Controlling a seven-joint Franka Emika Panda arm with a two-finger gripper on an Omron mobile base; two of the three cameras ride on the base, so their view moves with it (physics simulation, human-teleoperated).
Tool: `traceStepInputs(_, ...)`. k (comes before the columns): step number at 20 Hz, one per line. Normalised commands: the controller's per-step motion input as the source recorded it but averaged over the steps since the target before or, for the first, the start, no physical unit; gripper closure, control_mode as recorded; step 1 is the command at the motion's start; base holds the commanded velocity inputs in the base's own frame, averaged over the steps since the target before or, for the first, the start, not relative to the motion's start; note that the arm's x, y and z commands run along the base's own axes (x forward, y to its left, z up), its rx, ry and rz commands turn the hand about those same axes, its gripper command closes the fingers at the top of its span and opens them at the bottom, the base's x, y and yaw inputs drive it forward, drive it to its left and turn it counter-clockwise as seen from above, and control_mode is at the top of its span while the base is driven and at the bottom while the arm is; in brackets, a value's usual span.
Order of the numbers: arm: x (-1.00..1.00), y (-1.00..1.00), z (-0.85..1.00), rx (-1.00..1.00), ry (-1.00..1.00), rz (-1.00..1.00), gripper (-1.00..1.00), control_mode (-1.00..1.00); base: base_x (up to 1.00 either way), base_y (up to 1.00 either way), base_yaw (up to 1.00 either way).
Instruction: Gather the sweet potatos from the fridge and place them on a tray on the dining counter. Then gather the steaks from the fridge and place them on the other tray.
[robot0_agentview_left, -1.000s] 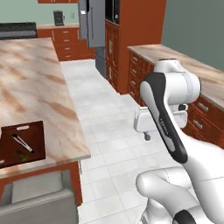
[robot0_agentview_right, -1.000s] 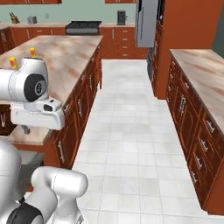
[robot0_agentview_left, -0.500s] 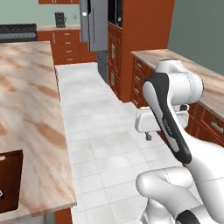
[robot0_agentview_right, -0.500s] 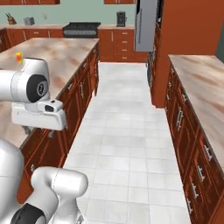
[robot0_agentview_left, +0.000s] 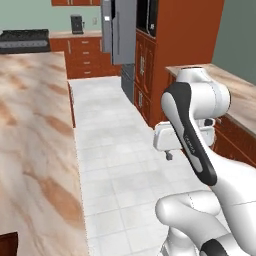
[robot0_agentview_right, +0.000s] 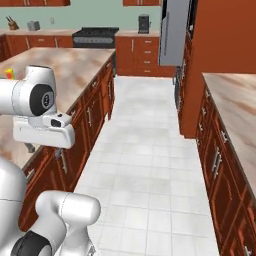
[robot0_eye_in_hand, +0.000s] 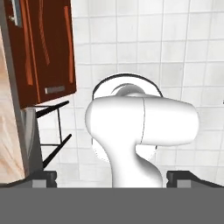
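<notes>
The grey fridge (robot0_agentview_left: 120, 30) stands with its upper door open at the far end of the tiled aisle, also seen in the right base view (robot0_agentview_right: 175, 32). The dining counter (robot0_agentview_left: 30, 125) runs along the aisle's left side (robot0_agentview_right: 65, 65). A corner of the dark brown tray (robot0_agentview_left: 7, 244) shows at the counter's near end. My gripper (robot0_agentview_left: 172, 156) hangs over the aisle floor, pointing down (robot0_agentview_right: 45, 150). It is open with nothing between its fingertips (robot0_eye_in_hand: 113, 177). The sweet potatos, the steaks and the other tray are out of view.
Wall counters with red-brown drawers (robot0_agentview_right: 235, 105) line the aisle's right side. A black stove (robot0_agentview_right: 95, 35) and a coffee machine (robot0_agentview_left: 76, 23) stand at the back wall. A small yellow and red item (robot0_agentview_right: 9, 73) sits on the dining counter. A dark stool frame (robot0_eye_in_hand: 48, 131) stands by the island base.
The base has driven forward along the aisle toward the fridge, so both base views shifted. The brown tray has slid to the left view's bottom corner. The gripper stays open.
</notes>
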Motion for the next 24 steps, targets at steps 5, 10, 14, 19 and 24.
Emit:
traceStepInputs(5, 0.0, 0.0, 0.0, 0.0, 0.0, 0.0, -1.0, 1.0, 1.0, -0.33, 0.04)
traceStepInputs(10, 0.0, 0.0, 0.0, 0.0, 0.0, 0.0, -1.0, 1.0, 1.0, -0.15, 0.02)
traceStepInputs(14, 0.0, 0.0, 0.0, 0.0, 0.0, 0.0, -1.0, 1.0, 1.0, 0.0, 0.02)
traceStepInputs(19, 0.0, 0.0, 0.0, 0.0, 0.0, 0.0, -1.0, 1.0, 1.0, 0.04, 0.02)
traceStepInputs(24, 0.0, 0.0, 0.0, 0.0, 0.0, 0.0, -1.0, 1.0, 1.0, 0.14, 0.0)
